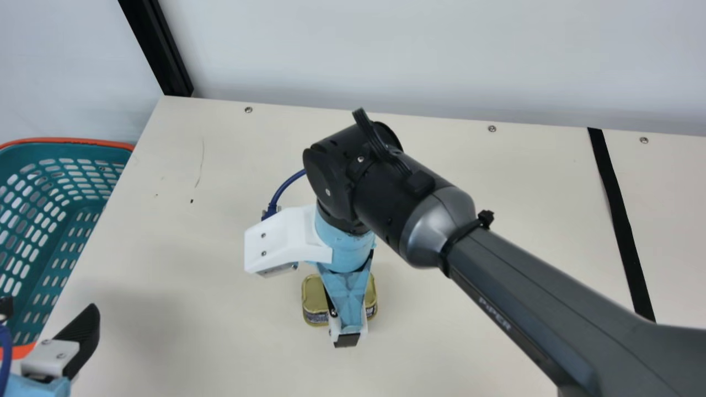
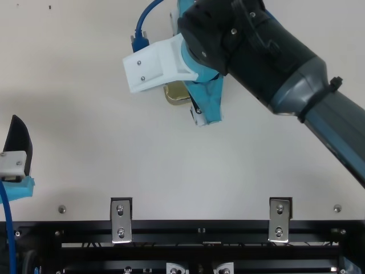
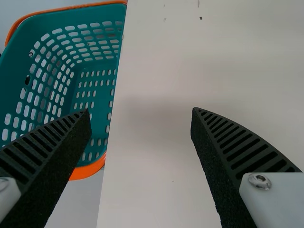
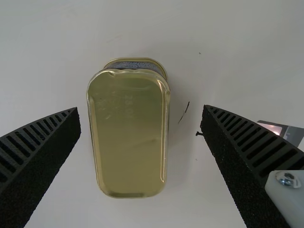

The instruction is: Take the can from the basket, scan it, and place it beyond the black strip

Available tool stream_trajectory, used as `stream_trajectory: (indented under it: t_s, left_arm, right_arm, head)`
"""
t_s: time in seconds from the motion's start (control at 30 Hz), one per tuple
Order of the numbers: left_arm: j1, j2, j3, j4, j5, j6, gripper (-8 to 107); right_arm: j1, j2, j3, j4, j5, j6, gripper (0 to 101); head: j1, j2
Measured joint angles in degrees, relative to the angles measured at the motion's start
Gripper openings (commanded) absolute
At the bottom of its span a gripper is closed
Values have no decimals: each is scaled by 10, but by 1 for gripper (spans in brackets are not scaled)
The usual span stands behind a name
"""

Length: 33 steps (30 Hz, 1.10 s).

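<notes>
The table (image 1: pixel 524 182) has the basket (image 1: pixel 83 215) at its left edge and the black strip (image 1: pixel 620 220) running in from its far edge. The left tool (image 3: pixel 140 110) gapes near the basket. The open right tool (image 4: pixel 140 108) straddles the can (image 4: pixel 128 152), well in from the far edge; closing off-centre could shove it, a shallow grip drop it.

Neck and top views both look down, sharing mid-tabletop (image 1: pixel 220 331); the wrist views look from closer, the left sharing the neck view's nine-o'clock basket (image 1: pixel 66 140).
</notes>
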Motion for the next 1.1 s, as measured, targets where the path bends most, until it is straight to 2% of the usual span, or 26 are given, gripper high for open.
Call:
stream_trajectory:
  t_s: [0.23, 0.27, 0.3, 0.63, 0.93, 1.03, 1.1]
  left_arm:
    - [0, 0, 0, 0, 0, 0, 90]
    - [0, 0, 0, 0, 0, 0, 90]
    - [0, 0, 0, 0, 0, 0, 90]
    - [0, 0, 0, 0, 0, 0, 90]
    - [0, 0, 0, 0, 0, 0, 90]
    - [0, 0, 0, 0, 0, 0, 90]
    - [0, 0, 0, 0, 0, 0, 90]
  right_arm:
    - [-9, 8, 2, 5, 0, 2, 101]
    - [-10, 10, 3, 5, 0, 3, 31]
    - [-11, 10, 3, 5, 0, 4, 0]
    - [-31, -1, -3, 20, 2, 9, 0]
    - [-93, -46, -50, 125, -2, 8, 0]
    - [-122, -63, -40, 178, -29, -6, 0]
    - [-143, -76, -17, 224, -59, -24, 0]
  head:
    - [0, 0]
    - [0, 0]
    - [0, 0]
    - [0, 0]
    - [0, 0]
    - [0, 0]
    - [0, 0]
